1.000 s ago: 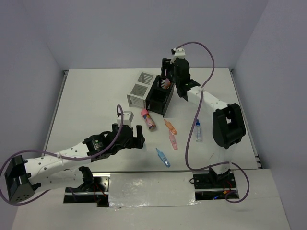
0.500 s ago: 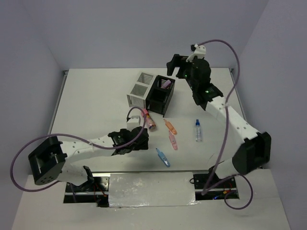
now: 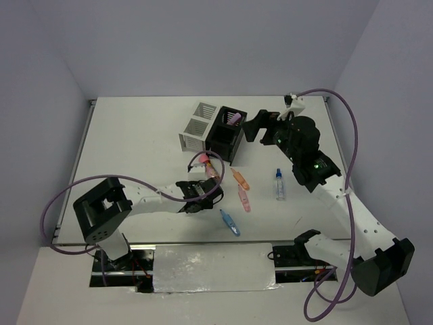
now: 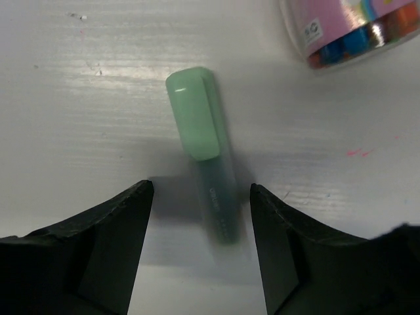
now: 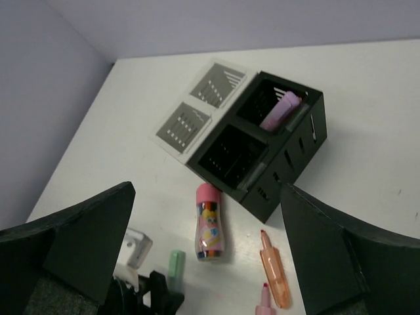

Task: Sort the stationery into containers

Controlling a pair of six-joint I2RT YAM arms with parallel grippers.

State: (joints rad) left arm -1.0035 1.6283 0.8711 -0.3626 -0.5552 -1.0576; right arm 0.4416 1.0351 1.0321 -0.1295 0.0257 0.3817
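A green highlighter (image 4: 203, 170) lies on the table, its near end between the fingers of my open left gripper (image 4: 200, 190), untouched. It also shows in the right wrist view (image 5: 175, 266). The stubby pink tube (image 3: 211, 169) lies just beyond it. My left gripper (image 3: 203, 184) hides the green highlighter from above. A purple highlighter (image 3: 235, 118) stands in the black organiser (image 3: 226, 139), next to the white organiser (image 3: 195, 127). My right gripper (image 3: 254, 127) is open and empty, raised to the right of the black organiser (image 5: 275, 154).
An orange highlighter (image 3: 239, 179), a pink highlighter (image 3: 243, 200) and a blue highlighter (image 3: 230, 222) lie in front of the organisers. A clear blue-capped bottle (image 3: 279, 184) lies to their right. Walls close the table at the back and sides.
My right gripper has left the purple highlighter in the black organiser and pulled back to the right. My left gripper has moved right and down around the green highlighter.
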